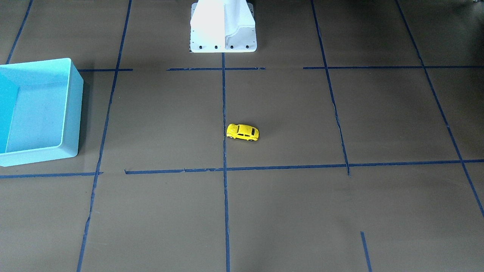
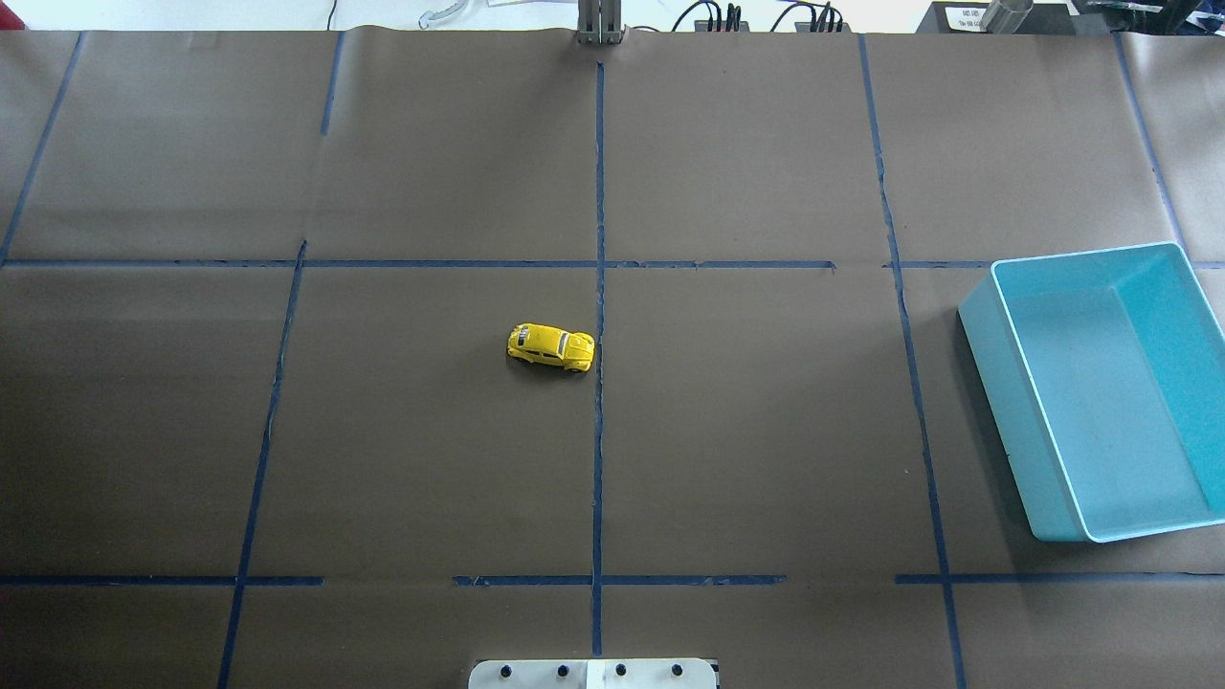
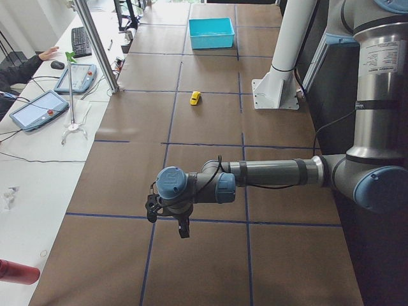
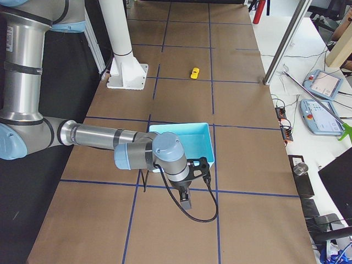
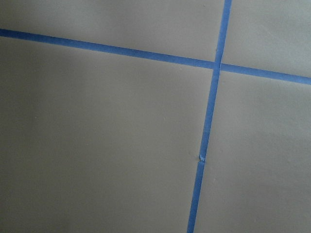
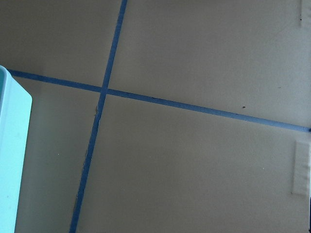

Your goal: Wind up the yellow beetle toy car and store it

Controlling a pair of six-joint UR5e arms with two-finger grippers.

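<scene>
The yellow beetle toy car (image 1: 242,132) stands on its wheels near the middle of the brown table, beside the centre tape line; it also shows in the overhead view (image 2: 550,347) and, small, in the side views (image 3: 195,98) (image 4: 194,73). My left gripper (image 3: 167,223) hangs over the table's left end, far from the car. My right gripper (image 4: 195,190) hangs just past the light blue bin (image 4: 179,126) at the right end. Neither holds anything that I can see, and I cannot tell whether either is open or shut. Both wrist views show paper and tape, and the right one also the bin's edge.
The light blue bin (image 2: 1022,421) is empty and stands at the table's right side (image 1: 72,109); its edge shows in the right wrist view (image 6: 12,160). The white robot base (image 1: 223,37) stands at the near edge. Blue tape lines grid the brown paper. Operator desks with tablets (image 3: 35,108) lie beyond the far edge.
</scene>
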